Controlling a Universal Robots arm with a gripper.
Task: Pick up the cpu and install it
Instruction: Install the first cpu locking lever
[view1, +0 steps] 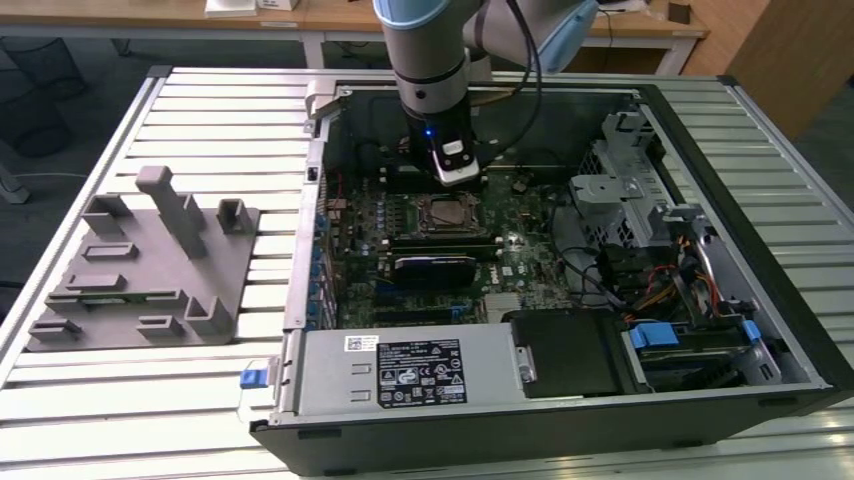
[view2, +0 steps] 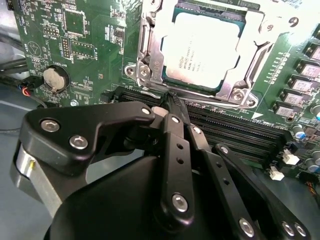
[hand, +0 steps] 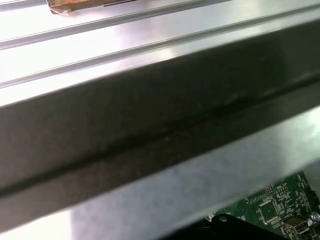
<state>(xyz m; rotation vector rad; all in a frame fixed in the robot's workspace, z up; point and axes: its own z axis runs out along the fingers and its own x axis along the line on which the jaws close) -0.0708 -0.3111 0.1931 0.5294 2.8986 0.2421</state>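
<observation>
Black linkage of the end effector across the second wrist view, fingers pressed together to a single narrow tip, nothing pinched between them. Tip down at the near edge of the metal socket frame, seemingly touching it; contact not certain.

Just beyond the tip, the cpu: pale silver top, lying flat inside the socket and framed on all sides by the bright metal load plate. Already seated in the socket, apart from the fingers.

Beside the socket, on the green motherboard, a round coin cell in its holder. Long black memory slots running under and past the fingers, next to the socket frame.

Seen from the exterior view, end effector low inside the open computer case, in the upper middle of the frame, directly above the far side of the socket. Silver and pale-blue arm coming straight down from the top edge. Power supply along the case's near side, bottom centre, with a white and a black label on top.

Outside the case, toward the exterior view's left, a big grey block with upright posts, resting on the slatted aluminium counter, well apart from the arm.

First wrist view: dark case wall close up, a corner of motherboard beneath it.
</observation>
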